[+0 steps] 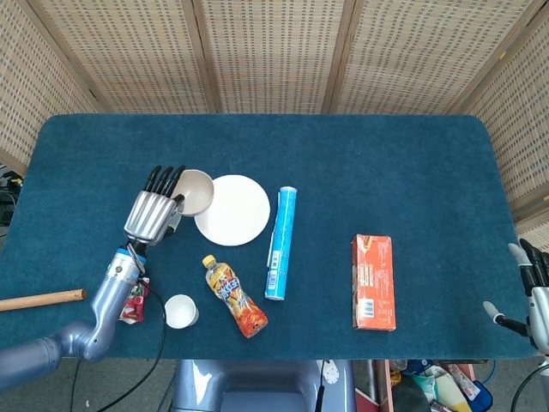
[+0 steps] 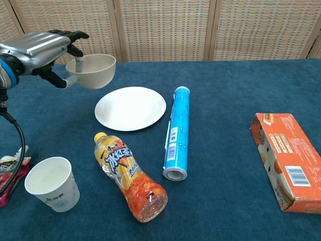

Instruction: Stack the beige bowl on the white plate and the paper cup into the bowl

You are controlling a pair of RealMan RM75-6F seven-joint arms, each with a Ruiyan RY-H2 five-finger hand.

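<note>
the robot's left hand (image 1: 153, 215) holds the small round beige bowl (image 2: 92, 71) by its near rim, fingers (image 2: 70, 35) hooked over the edge and the thumb below, carrying it upright in the air at the upper left of the chest frame, just off the left edge of the flat round white plate (image 2: 130, 108). the main risk, as i judge it, is an off-centre release: the bowl hangs beside the plate, not over its middle, so letting go now could land it half on the rim and tip it onto the blue cloth desk (image 1: 412, 163). a rim pinch is also shallow, so a swing could let it slip. the white paper cup (image 2: 51, 184) stands at the lower left, well apart. the right hand (image 1: 535, 292), at the lower right edge of the head frame, holds nothing, fingers apart.
</note>
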